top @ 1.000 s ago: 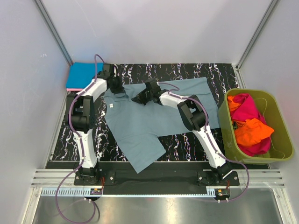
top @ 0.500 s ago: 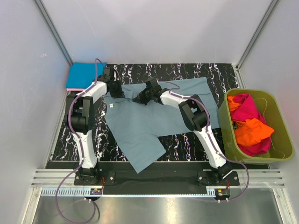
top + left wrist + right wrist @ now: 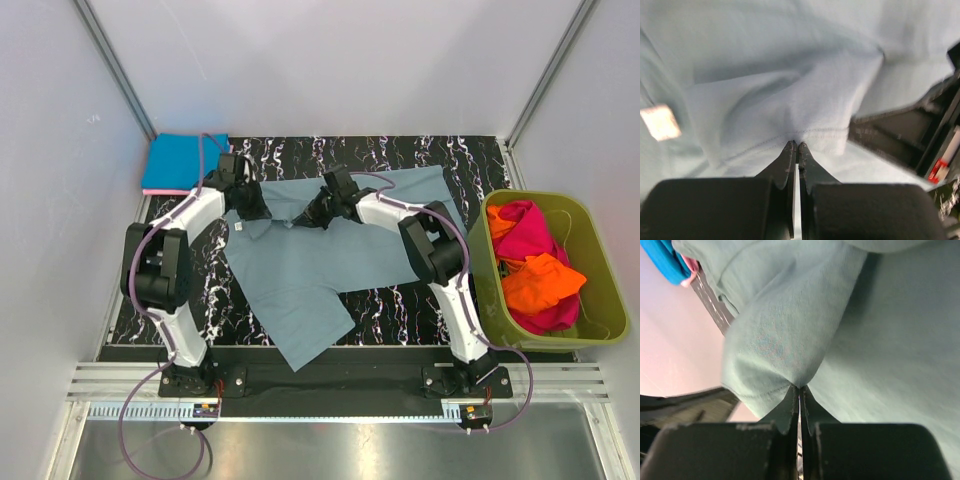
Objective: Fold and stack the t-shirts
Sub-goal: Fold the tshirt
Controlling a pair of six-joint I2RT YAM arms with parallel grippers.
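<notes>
The grey-blue shirt (image 3: 330, 258) lies spread on the desk (image 3: 400, 300). Its long axis runs left to right, with the neck label (image 3: 240, 227) at the left end. The left tool (image 3: 796, 146) and right tool (image 3: 800, 388) are each clamped on a raised fold near its far edge. Only the wrist views show the pinched hem stitching.

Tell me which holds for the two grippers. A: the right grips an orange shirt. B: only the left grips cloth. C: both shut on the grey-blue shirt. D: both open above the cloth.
C: the left gripper and right gripper each pinch a fold of the grey-blue shirt in their wrist views.
</notes>
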